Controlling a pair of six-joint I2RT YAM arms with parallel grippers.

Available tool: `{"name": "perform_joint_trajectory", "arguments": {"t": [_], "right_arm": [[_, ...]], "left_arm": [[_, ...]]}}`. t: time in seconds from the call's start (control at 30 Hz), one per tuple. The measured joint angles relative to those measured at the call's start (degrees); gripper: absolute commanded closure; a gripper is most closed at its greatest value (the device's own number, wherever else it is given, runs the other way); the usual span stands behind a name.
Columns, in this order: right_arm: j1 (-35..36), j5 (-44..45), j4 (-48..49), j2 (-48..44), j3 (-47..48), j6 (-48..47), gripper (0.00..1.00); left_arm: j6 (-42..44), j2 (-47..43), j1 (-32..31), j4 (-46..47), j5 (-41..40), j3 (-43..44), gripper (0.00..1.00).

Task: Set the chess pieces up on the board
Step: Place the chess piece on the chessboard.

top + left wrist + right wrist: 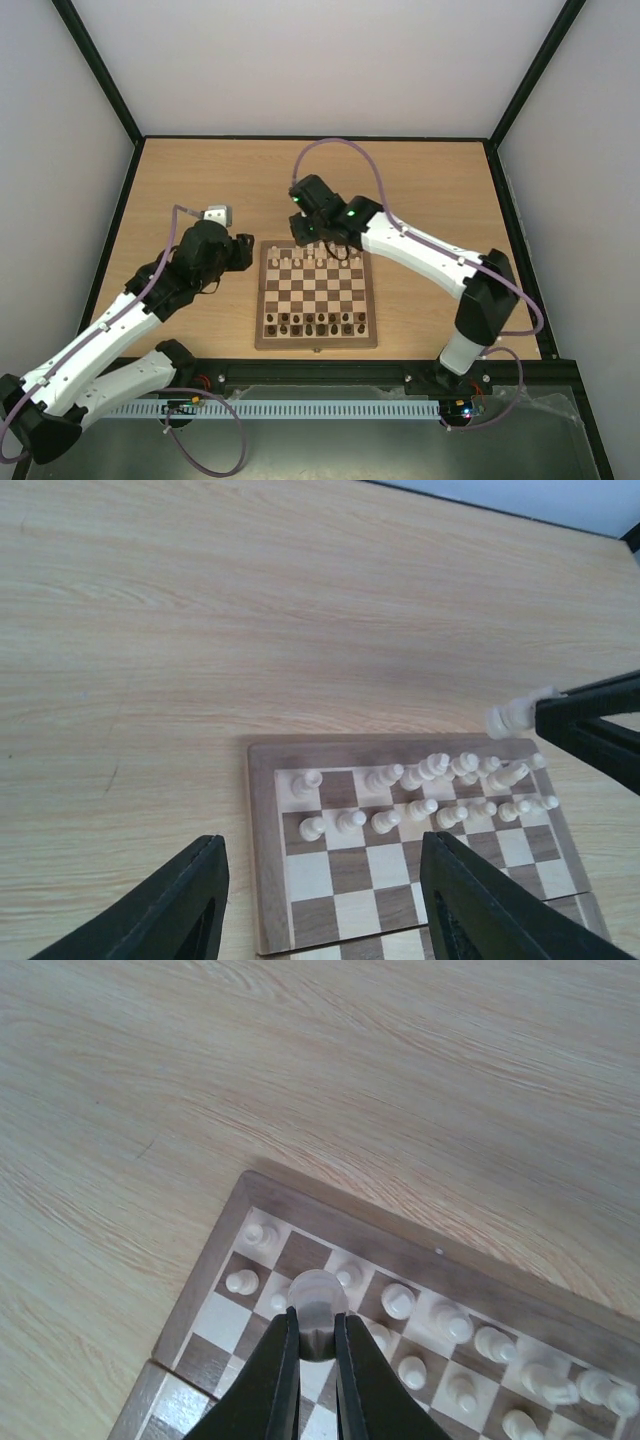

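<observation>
Right claw (316, 1322) is clenched on a single pale piece (318, 1295) and holds it above the far-left corner of the board (317, 343), clear of the squares beneath. Directly under and just beyond that piece, the back row has one empty square (302, 1254), the second from the corner, with a pale figure standing on the corner next to it. My judgement is that the lifted piece belongs in that gap, though its type is too blurred to name.

Around the gap, the other pale pieces (420, 808) stand upright in the two far rows. The second row looks full from edge to edge, and the back row looks full apart from that one square. At the near edge, the dark pieces (315, 322) fill two rows as well, but from above they are too small to count or to check for order. The four middle rows are bare.

Left claw (322, 860) hovers off the board's left side with its fingers spread wide and nothing between them. No loose pieces show on the tabletop (200, 180). The setup therefore looks almost finished, with only this one placement left on the pale side.
</observation>
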Motion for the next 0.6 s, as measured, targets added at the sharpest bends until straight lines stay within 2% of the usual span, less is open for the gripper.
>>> {"name": "perform_joint_trajectory", "arguments": {"t": [0.17,0.37,0.43,0.5,0.6], "right_arm": [[3.0,3.8,-2.4,7.1,5.9,0.5,0.97],[4.3,4.9,-4.0,14.0,10.0,1.1,0.97],[4.3,4.9,-4.4,15.6,10.8,1.5,0.97],[4.3,4.9,-4.8,17.0,11.7,1.7,0.97],[4.3,5.0,-4.9,18.8,13.1,1.8,0.97]], "left_arm": [[-0.4,-0.7,0.0,1.2,0.2,-2.8,0.42],[-1.2,-5.1,0.0,2.9,1.1,-5.4,0.30],[-1.3,-7.0,0.0,3.3,1.2,-5.4,0.23],[-1.4,-8.7,0.0,3.6,1.1,-5.4,0.03],[-1.8,-10.6,0.0,3.8,0.5,-5.4,0.01]]}}
